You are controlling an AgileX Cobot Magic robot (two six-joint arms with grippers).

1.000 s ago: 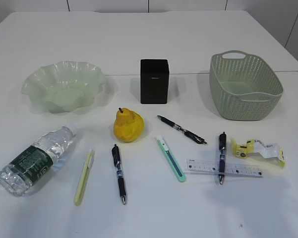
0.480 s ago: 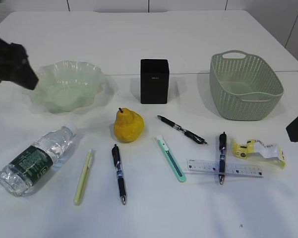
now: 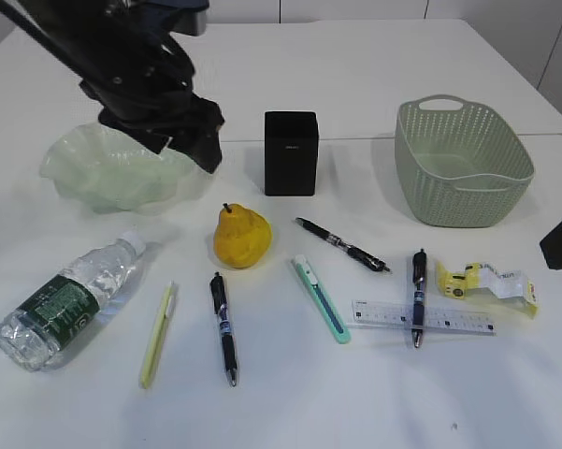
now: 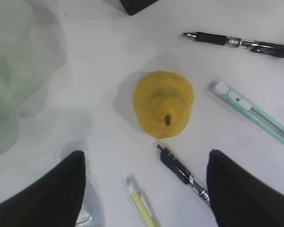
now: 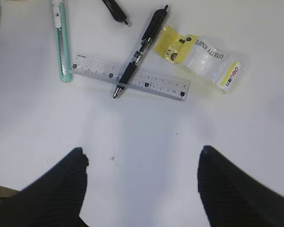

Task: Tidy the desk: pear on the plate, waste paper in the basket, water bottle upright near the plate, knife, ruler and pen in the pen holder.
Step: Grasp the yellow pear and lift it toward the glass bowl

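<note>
I see the counter (image 3: 374, 84) with the basket (image 3: 463, 173) upper right, plate (image 3: 93, 173) upper left, bottle (image 3: 65, 299) lying lower left, pear (image 3: 241, 236) at centre — off the plate. Left jaws (image 4: 146, 189) stand apart and empty; right jaws (image 5: 142, 189) too.

My left arm (image 3: 122, 56) is matte black and blocky; both end effectors have broad, rounded black fingers (image 4: 52, 194) with a ribbed texture.
</note>
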